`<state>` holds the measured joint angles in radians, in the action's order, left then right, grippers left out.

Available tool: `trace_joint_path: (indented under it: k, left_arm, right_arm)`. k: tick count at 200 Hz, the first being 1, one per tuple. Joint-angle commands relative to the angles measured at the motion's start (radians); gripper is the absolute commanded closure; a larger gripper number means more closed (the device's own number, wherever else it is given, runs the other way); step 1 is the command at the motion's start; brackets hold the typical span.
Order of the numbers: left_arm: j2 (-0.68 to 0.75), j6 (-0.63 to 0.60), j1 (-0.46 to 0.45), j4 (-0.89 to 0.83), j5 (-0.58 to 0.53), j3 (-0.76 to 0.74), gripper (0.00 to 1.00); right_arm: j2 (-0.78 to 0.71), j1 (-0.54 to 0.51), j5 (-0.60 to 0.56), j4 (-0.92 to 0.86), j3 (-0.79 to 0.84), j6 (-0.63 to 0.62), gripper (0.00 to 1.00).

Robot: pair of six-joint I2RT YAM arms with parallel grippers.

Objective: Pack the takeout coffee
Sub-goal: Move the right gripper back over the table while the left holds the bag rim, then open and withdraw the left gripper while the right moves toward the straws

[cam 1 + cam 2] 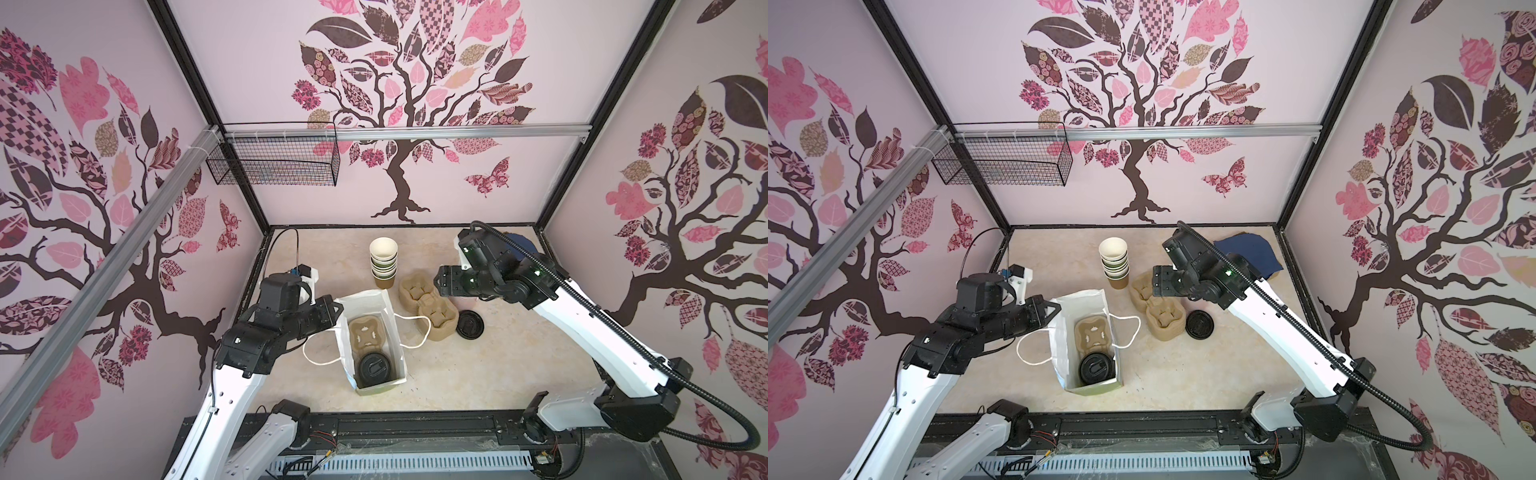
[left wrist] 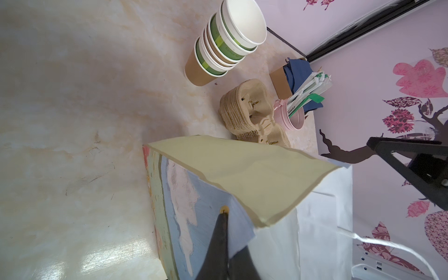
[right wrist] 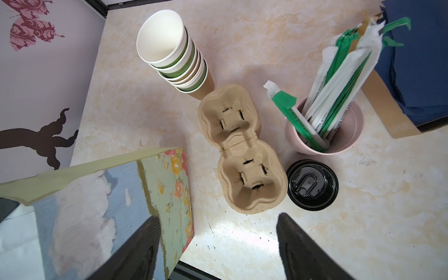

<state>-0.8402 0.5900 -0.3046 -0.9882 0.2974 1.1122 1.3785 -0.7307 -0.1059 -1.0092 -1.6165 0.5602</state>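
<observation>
- Left pincer is clamped shut on the top edge of the paper bag, up by its far-left corner. Looks like just a sliver of paper in there.
- So the job right now seems to be steadying the bag. Hold firm and don't tug sideways, or that thin wall folds and the whole thing tips.
- Coffee is already inside, upright in the near pocket of the cup holder. The far pocket's empty.
- Right pincer is wide open with nothing in it, hanging over the spare holders on the worktop, apart from the bag. If it goes in, I'd drop straight down through the mouth.
</observation>
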Motion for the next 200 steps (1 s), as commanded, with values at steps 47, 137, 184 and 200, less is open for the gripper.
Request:
trace_joint_path:
  k: [47, 137, 184, 200]
  left_arm:
    - [0.037, -0.052, -0.001, 0.051, 0.062, -0.039, 1.0]
    - [0.136, -0.121, -0.001, 0.107, 0.138, -0.1, 1.0]
    - [0.168, -0.176, -0.001, 0.108, 0.177, -0.112, 1.0]
    - [0.178, -0.178, -0.001, 0.11, 0.17, -0.117, 1.0]
  right_arm:
    - [0.009, 0.01, 0.002, -0.011, -0.025, 0.002, 0.22]
    - [-0.003, 0.014, 0.009, -0.004, -0.003, 0.009, 0.22]
    - [0.0, 0.017, 0.011, -0.003, 0.001, 0.009, 0.21]
    - [-0.001, 0.02, 0.012, -0.001, 0.002, 0.01, 0.21]
